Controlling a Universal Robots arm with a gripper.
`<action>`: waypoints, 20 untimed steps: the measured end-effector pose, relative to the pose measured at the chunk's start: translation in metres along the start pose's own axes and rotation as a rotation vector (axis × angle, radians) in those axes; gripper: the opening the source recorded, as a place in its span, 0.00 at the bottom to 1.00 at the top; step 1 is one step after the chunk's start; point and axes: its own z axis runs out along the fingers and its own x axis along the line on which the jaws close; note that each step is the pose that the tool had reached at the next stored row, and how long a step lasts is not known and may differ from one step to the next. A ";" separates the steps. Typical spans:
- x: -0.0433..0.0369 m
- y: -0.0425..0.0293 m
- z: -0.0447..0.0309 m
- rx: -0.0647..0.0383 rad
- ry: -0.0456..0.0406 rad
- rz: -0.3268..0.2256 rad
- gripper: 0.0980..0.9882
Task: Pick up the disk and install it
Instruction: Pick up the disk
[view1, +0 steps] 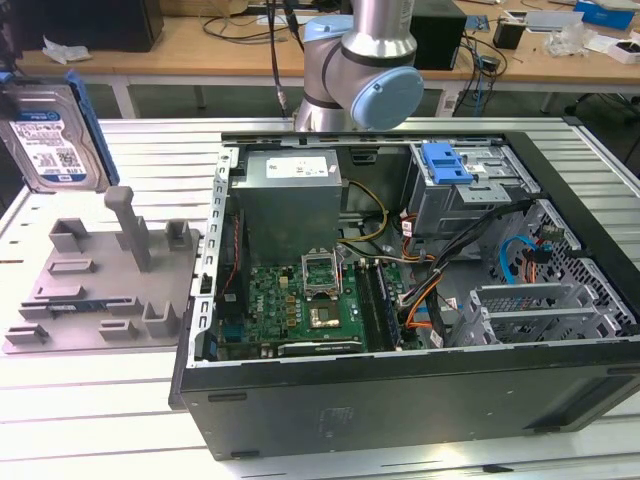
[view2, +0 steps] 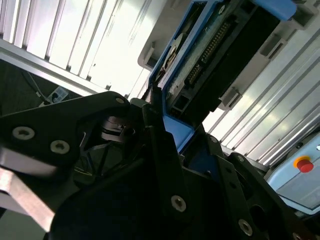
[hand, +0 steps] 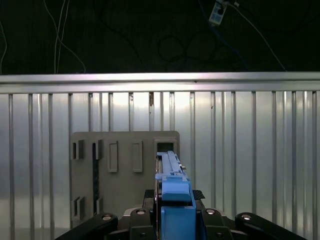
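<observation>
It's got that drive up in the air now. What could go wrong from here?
The tool appears to pinch the disk only by one end of its blue frame, so it could tilt or slip. The grey fixture beneath has upright posts it might knock. Inside the computer case, loose cables lie near the drive cage and could snag.

Blue-framed disk (view2: 216, 52) in grip of the black claw (view2: 169, 131), ribbed table (view2: 47, 30) behind
</observation>
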 end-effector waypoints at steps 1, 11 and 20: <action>0.0000 0.0000 -0.0021 0.000 0.0000 0.000 0.30; 0.0006 0.0004 -0.0242 0.000 0.0000 0.000 0.30; 0.0015 0.0007 -0.0484 0.000 0.0000 0.000 0.30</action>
